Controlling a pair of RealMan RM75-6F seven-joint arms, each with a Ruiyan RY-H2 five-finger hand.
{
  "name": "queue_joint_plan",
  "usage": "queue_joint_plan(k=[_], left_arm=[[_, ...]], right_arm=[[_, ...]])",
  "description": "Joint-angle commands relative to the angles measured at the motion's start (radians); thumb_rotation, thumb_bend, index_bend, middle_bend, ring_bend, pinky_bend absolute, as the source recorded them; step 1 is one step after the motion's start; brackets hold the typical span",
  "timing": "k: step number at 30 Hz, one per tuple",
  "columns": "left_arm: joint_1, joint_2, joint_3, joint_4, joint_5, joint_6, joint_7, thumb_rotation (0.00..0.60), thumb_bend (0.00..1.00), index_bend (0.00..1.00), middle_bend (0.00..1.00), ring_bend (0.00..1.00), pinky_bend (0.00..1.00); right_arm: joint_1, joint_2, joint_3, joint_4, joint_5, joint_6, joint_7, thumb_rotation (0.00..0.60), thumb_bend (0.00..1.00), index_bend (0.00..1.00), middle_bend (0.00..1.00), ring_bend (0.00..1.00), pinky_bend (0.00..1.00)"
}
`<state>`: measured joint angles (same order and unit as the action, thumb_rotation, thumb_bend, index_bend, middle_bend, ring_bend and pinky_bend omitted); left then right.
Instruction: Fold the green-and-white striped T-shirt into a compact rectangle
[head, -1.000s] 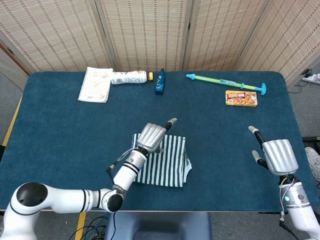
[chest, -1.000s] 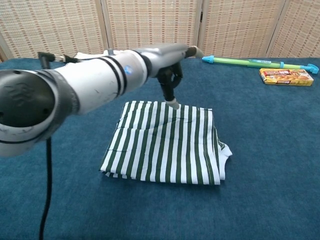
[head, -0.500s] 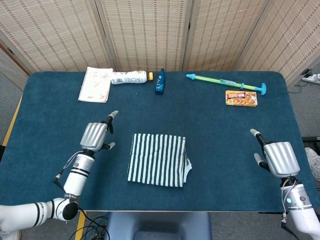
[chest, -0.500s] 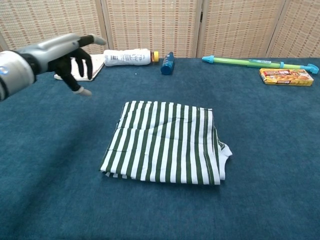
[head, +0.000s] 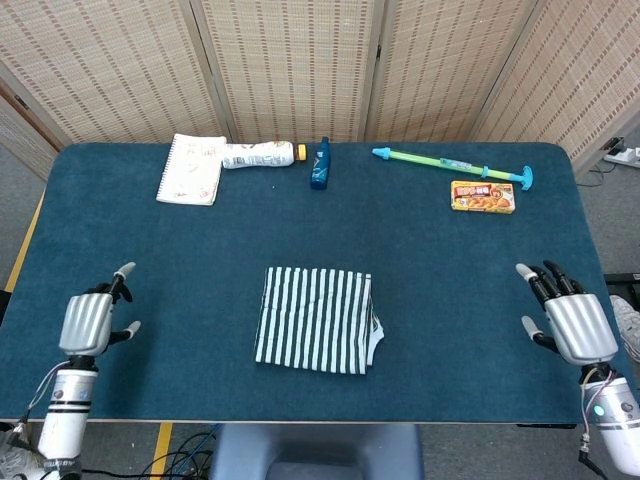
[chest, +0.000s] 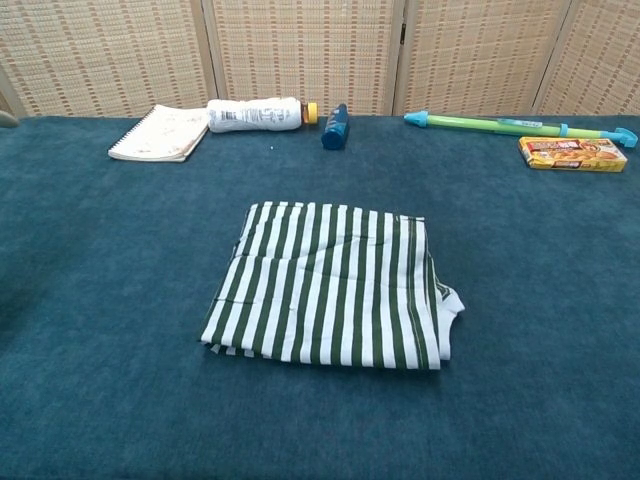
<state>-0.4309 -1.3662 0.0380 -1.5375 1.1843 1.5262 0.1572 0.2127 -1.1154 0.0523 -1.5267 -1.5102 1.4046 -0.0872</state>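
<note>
Nearest the robot, the left robot hand (head: 88, 322) hangs over the counter's (head: 470, 280) near edge at about 8 o'clock from the shirt, index finger and thumb extended, the other fingers curled, holding nothing. The right robot hand (head: 570, 322) sits over the near edge at about 4 o'clock, fingers fanned apart and empty. Both are well apart from the cloth; the chest view shows neither hand clearly.

The green-and-white striped T-shirt (head: 318, 320) lies in the middle of the blue counter, slightly toward the near side, folded into a neat rectangle with its stripes running near to far. A small white bit of fabric (chest: 450, 300) sticks out at the right edge, near the front corner.

Farther back, at 2 o'clock from the shirt, a yellow food box (head: 483, 196) lies flat, and just behind it a green and blue water squirter (head: 452, 165) stretches across. Along the far edge at 12 o'clock lies a small blue bottle (head: 320, 163); to its left lies a white bottle with a yellow cap (head: 258, 155), touching a spiral notebook (head: 192, 168) at 11 o'clock.
</note>
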Motion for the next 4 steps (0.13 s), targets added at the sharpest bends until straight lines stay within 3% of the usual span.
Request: queue_joint_plan(k=[1,4], left_arm=[[0.073,0.041,0.03,-0.017,0.041,0.059,-0.02,0.6,0.17,0.17,0.52,0.45,0.52],[0.127,0.068,0.044,-0.023,0.073,0.109,-0.021,0.6,0.17,0.18,0.52,0.45,0.52]], right_arm=[[-0.034,-0.022,-0.008,0.028,0.005,0.032,0.016,0.6,0.35,0.04,0.17,0.11,0.3],[-0.059,-0.026,-0.015,0.034,0.023,0.045,0.018,0.6,0.35,0.02,0.17,0.11,0.3]])
